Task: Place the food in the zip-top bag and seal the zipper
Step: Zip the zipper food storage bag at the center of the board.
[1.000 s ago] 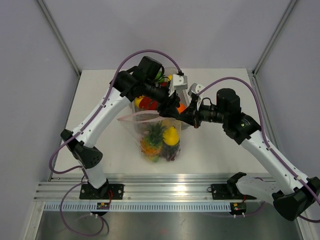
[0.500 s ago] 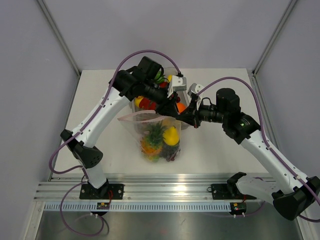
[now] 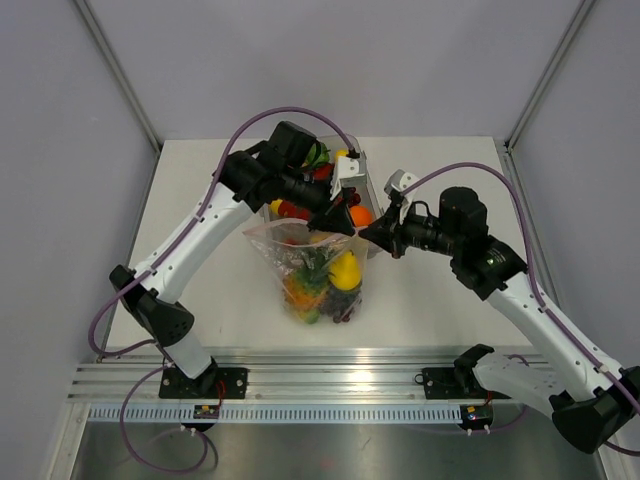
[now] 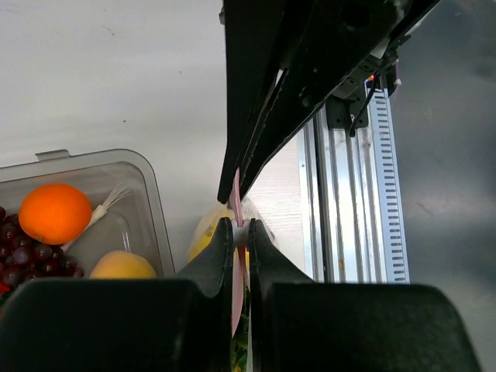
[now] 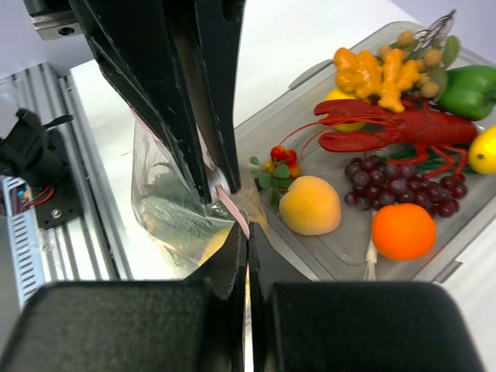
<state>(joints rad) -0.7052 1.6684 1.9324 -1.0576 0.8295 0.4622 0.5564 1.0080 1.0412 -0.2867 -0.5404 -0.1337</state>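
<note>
The zip-top bag (image 3: 312, 275) stands mid-table, holding several pieces of food: a pineapple (image 3: 305, 275), a yellow pear (image 3: 344, 270) and dark grapes. Its pink zipper (image 3: 290, 229) runs along the top edge. My left gripper (image 3: 343, 229) is shut on the zipper (image 4: 238, 203), with the strip pinched between its fingers (image 4: 219, 256). Just to the right, my right gripper (image 3: 366, 234) is shut on the same strip (image 5: 231, 208) at the bag's end. The bag's crinkly clear wall (image 5: 167, 203) hangs below both grippers (image 5: 247, 236).
A rigid clear tray (image 5: 329, 271) sits behind the bag with more food: an orange (image 5: 403, 230), peach (image 5: 309, 204), purple grapes (image 5: 397, 181), red lobster (image 5: 403, 128), ginger (image 5: 372, 71), green pepper (image 5: 470, 90). An aluminium rail (image 3: 340, 380) runs along the near edge.
My left gripper has closed on the zipper. The right arm has drawn slightly to the right, and the bag's top edge is now pulled flatter between the two grippers.
</note>
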